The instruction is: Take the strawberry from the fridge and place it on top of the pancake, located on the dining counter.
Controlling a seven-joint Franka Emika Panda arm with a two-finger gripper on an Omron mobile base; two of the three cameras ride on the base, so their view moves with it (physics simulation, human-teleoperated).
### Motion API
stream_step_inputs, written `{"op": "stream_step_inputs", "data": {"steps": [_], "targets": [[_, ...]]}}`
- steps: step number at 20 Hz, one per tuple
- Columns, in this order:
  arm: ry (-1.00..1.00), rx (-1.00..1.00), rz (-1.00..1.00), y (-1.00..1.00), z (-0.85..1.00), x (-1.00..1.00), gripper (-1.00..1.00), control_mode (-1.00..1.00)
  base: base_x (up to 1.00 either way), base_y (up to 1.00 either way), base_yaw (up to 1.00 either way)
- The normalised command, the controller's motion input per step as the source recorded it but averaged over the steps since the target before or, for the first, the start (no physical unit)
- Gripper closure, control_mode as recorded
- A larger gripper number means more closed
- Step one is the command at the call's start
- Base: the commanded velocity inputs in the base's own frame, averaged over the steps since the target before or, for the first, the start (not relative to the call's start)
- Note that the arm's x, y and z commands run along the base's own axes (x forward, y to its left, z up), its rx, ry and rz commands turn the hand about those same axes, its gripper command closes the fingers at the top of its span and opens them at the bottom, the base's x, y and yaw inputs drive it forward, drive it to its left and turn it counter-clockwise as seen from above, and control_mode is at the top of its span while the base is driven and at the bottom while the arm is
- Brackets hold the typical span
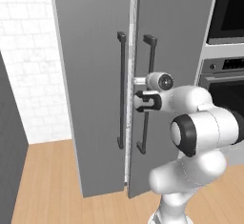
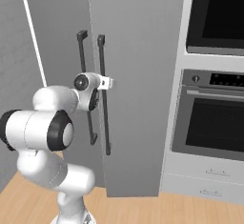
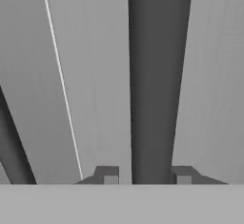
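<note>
End effector (image 3: 145, 176) clamps the fridge (image 1: 95, 75) handle (image 3: 155, 75) (upright bar).

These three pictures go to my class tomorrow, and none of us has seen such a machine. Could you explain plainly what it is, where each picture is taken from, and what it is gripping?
All three are rendered pictures of one moment. The machine is a white robot arm with dark joints, standing on a base on a wooden floor. Two cameras on the base look over it, one from behind on its left and one on its right. The third sits on the hand. The gripper is shut on the right handle of the tall grey fridge; a fingertip flanks the bar on each side. The left handle is untouched. A black-glass oven stands beside the fridge.
</note>
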Motion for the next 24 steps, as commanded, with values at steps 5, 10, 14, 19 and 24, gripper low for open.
{"op": "stream_step_inputs", "data": {"steps": [5,10,14,19,24], "targets": [[-0.02,0.01,0.04,-0.68,0.1,-1.0,1.0,-1.0,0.0,0.0,0.0],[0.01,0.1,0.0,-0.85,0.28,-0.93,1.0,-1.0,0.0,0.0,0.0],[0.24,0.07,0.01,-0.48,-0.15,-0.3,-1.0,-1.0,0.0,0.0,0.0],[0.01,-0.03,0.0,-0.08,-0.1,-0.52,-1.0,-1.0,0.0,0.0,0.0],[0.0,0.0,0.0,-0.04,0.7,-0.98,-1.0,-1.0,0.0,0.0,0.0]]}}
